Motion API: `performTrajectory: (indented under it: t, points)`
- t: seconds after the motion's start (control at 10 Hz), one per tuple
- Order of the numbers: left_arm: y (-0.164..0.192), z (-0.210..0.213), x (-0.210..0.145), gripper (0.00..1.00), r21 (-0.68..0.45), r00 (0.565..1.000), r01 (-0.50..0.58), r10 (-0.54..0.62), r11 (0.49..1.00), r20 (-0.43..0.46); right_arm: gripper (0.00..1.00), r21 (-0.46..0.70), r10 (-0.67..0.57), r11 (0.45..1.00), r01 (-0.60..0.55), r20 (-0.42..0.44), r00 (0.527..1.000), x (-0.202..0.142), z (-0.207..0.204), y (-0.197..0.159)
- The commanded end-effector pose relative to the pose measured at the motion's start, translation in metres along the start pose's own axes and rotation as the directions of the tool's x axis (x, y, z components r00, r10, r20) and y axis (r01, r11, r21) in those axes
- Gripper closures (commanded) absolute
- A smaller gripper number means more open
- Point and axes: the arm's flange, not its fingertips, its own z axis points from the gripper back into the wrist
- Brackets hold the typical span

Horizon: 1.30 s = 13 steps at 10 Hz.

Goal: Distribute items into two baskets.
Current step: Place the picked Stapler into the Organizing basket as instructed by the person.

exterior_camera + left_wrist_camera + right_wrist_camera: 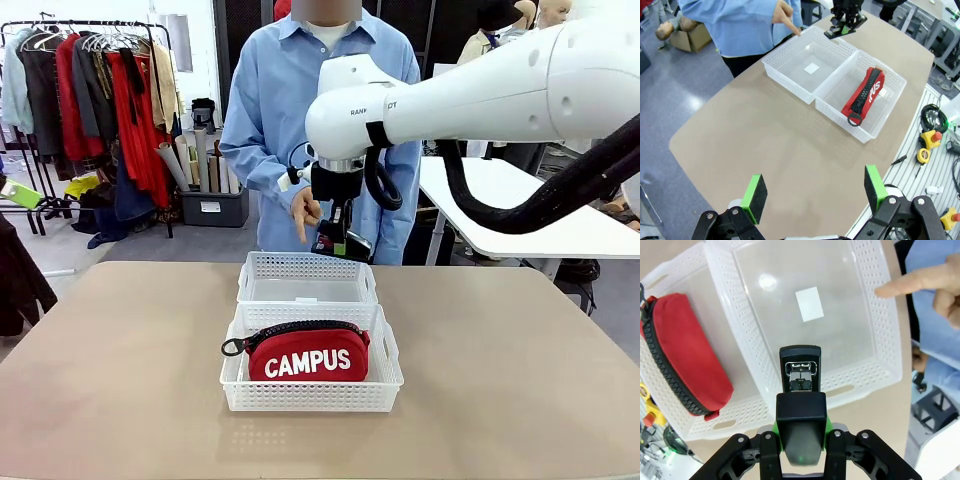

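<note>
right gripper (800,442) clamped on black stapler (800,405) above far basket (308,268), left gripper (815,192) wide open, holding nothing

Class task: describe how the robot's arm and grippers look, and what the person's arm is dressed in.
The right arm is glossy white with rounded joints, small dark lettering and a thick black cable. Both the right gripper and the left gripper are black with green pads. The person's sleeve is light blue, buttoned at the cuff.
</note>
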Motion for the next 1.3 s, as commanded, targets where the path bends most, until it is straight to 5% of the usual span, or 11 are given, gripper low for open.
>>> performTrajectory:
  t: [0.0,1.2]
  points:
    - [0.0,0.0,0.0,0.0,-0.003,1.0,0.002,-0.002,1.0,0.006,1.0,-0.045,0.066,0.997,-0.065,0.029,0.997,0.006,-0.004,-0.008]
    - [0.0,0.0,0.0,0.0,-0.003,1.0,0.002,-0.002,1.0,0.006,1.0,0.032,0.226,0.973,-0.228,0.059,0.972,0.037,-0.069,-0.034]
